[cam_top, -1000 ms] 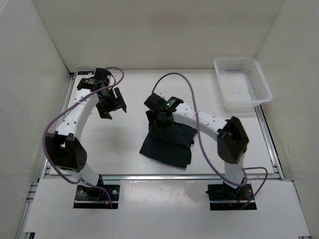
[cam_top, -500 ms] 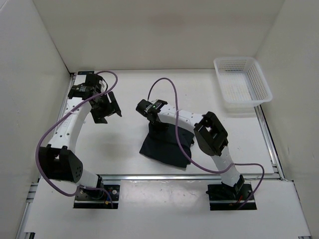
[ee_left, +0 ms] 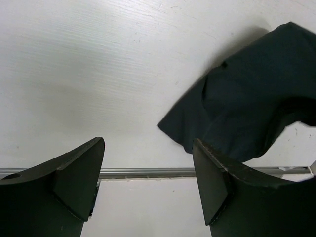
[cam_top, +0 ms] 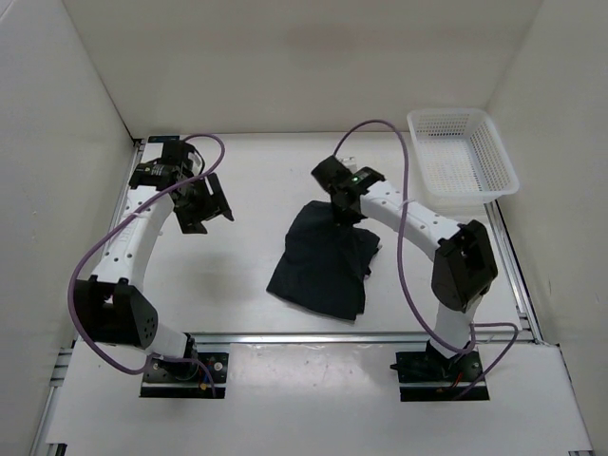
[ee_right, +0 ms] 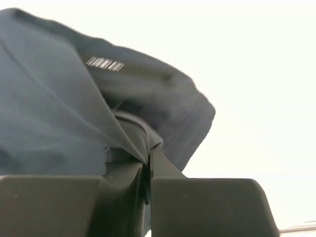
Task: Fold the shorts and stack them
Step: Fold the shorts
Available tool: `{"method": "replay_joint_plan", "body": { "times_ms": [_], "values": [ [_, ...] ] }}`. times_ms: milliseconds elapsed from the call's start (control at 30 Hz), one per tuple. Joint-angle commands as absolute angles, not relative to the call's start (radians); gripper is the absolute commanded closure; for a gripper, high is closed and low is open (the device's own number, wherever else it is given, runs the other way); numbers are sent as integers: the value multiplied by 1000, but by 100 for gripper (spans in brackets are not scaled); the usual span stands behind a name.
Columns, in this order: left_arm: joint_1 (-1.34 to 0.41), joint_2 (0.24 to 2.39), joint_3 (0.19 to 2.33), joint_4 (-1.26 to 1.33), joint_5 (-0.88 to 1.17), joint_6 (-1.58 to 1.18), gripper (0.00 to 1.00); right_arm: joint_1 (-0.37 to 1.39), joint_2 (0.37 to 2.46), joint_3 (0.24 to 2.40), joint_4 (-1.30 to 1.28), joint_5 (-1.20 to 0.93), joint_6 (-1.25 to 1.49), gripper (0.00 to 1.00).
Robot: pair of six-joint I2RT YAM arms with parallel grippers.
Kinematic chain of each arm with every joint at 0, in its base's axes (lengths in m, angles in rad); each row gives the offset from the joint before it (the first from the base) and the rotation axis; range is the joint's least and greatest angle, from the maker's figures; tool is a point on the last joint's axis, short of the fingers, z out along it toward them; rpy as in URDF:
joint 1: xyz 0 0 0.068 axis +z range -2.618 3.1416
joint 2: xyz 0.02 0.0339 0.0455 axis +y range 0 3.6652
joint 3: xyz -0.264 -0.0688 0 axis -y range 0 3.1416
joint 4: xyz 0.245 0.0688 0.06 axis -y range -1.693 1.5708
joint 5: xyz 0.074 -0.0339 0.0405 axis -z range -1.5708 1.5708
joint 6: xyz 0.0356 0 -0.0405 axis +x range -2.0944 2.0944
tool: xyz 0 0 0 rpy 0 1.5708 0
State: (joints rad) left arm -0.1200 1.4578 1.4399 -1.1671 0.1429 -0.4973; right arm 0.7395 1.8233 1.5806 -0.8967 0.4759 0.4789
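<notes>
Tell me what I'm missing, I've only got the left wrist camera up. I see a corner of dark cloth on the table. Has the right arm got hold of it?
Observer: Yes. The right gripper is shut on a pinched fold of the shorts.
Operator: Which edge is that?
Observer: The far edge, going by the top view. The near part lies flat on the table.
Operator: Anything else out there?
Observer: A white mesh basket sits at the far right corner, apart from the shorts.
</notes>
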Motion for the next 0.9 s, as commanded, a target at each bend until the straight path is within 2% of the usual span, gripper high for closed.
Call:
{"method": "replay_joint_plan", "body": {
  "times_ms": [0,33,67,133,200,233,267,333,367,400,500,533,633,867],
  "values": [
    [-126,1442,1430,-1147,173,-488,18,614,1799,1568,-841,502,327,100],
    [-135,1442,1419,-1147,173,-488,18,585,1808,1583,-828,492,318,98],
    [-144,1442,1419,-1147,173,-488,16,554,1833,1615,-828,492,318,77],
    [-155,1451,1410,-1138,183,-488,15,481,1844,1644,-859,453,353,53],
    [-178,1460,1399,-1128,192,-488,15,465,1821,1635,-859,416,362,22],
    [-189,1472,1399,-1127,192,-488,15,465,1806,1625,-859,416,373,16],
    [-198,1473,1387,-1117,192,-488,15,465,1772,1615,-859,432,388,16],
    [-222,1497,1387,-1108,192,-499,15,491,1732,1579,-859,471,425,24],
    [-241,1506,1387,-1097,192,-508,15,505,1692,1565,-859,471,436,34],
    [-251,1515,1387,-1097,192,-508,15,514,1674,1534,-859,438,436,49],
    [-284,1542,1399,-1088,192,-518,15,548,1660,1511,-845,400,448,68],
    [-284,1555,1408,-1078,192,-518,16,557,1660,1500,-845,385,448,78],
    [-311,1566,1419,-1078,192,-528,16,604,1704,1500,-835,350,437,92],
    [-321,1566,1419,-1078,181,-528,16,653,1856,1534,-824,325,414,100]
  ]
}}
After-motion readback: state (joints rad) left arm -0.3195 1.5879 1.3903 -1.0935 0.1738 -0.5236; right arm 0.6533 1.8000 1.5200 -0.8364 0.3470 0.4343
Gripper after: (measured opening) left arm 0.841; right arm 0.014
